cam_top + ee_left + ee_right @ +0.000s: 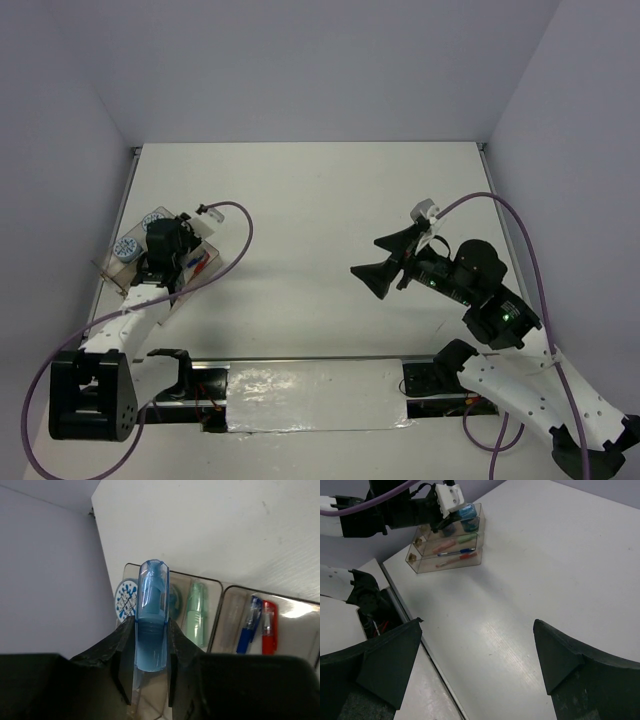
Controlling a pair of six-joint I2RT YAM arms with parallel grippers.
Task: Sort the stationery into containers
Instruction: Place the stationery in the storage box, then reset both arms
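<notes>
white links (520,385), black joints (478,262), purple cables (249,230), black wedge-shaped claw fingers (390,660)

Tray (216,615): disc (125,600) at left end; lying capsule (196,612) in left compartment; pens (250,627) in the compartment right of it; held capsule (152,590) above, between left gripper (151,622) fingers.

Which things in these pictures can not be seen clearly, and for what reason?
Left wrist view: patterned disc half hidden behind the blue capsule; the left end effector grips the capsule.
Top view: tray contents mostly covered by that end effector.
Right wrist view: tray items too small to name.
</notes>
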